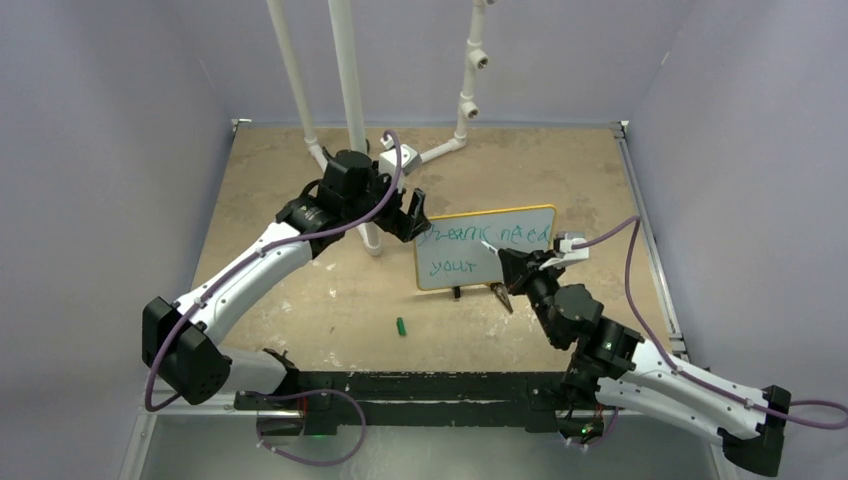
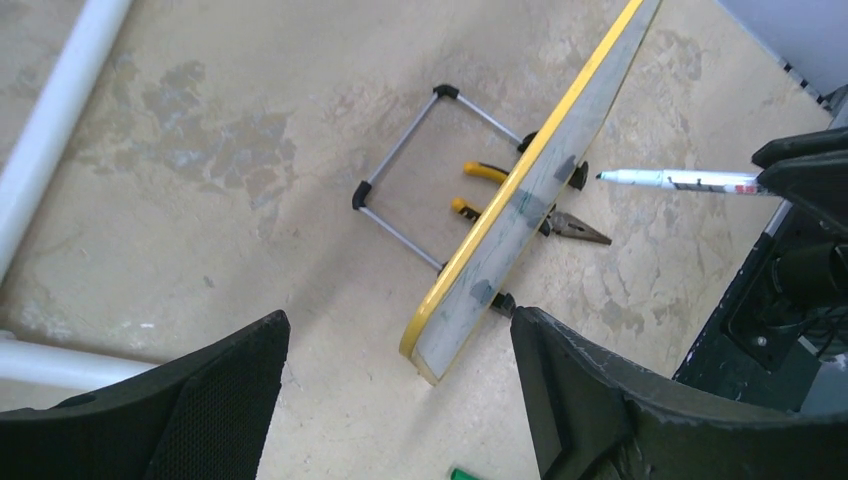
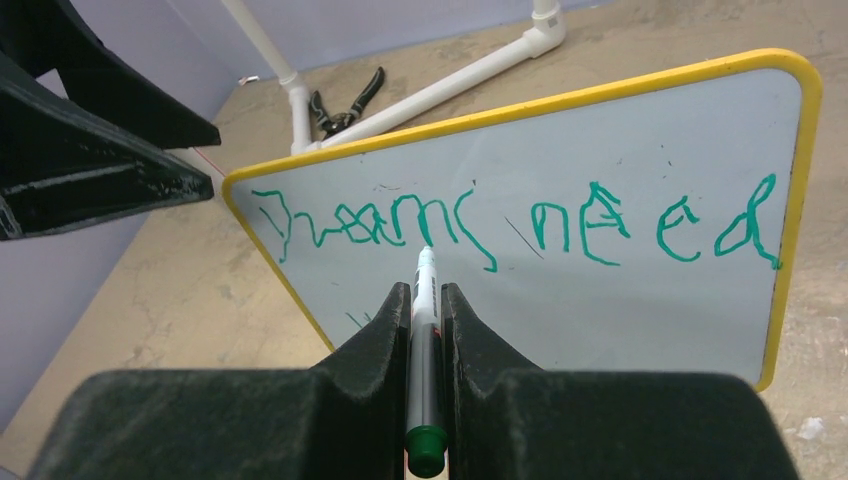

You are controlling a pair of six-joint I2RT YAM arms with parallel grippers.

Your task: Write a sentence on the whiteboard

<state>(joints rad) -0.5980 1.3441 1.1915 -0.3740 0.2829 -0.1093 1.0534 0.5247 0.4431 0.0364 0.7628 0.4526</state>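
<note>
The whiteboard (image 1: 520, 262) stands upright on the table, yellow-rimmed; the left wrist view shows it edge-on (image 2: 520, 200). Its face (image 3: 620, 310) carries the sentence (image 3: 520, 225) in green: "Dreams need" on the top line and "your" (image 1: 451, 267) below. My right gripper (image 3: 427, 290) is shut on a green marker (image 3: 425, 340) that points at the board under "Dreams". In the left wrist view the marker (image 2: 680, 180) tip stands a little off the face. My left gripper (image 2: 398, 320) is open around the board's left corner without touching it, and shows at the board's upper left edge (image 1: 413, 215).
Yellow-handled pliers (image 2: 565, 228) lie at the board's foot, next to its wire stand (image 2: 400, 190). A green cap (image 1: 400, 327) lies on the table in front. White pipes (image 1: 350, 100) rise behind the left arm. Black pliers (image 3: 345, 105) lie by the pipe base.
</note>
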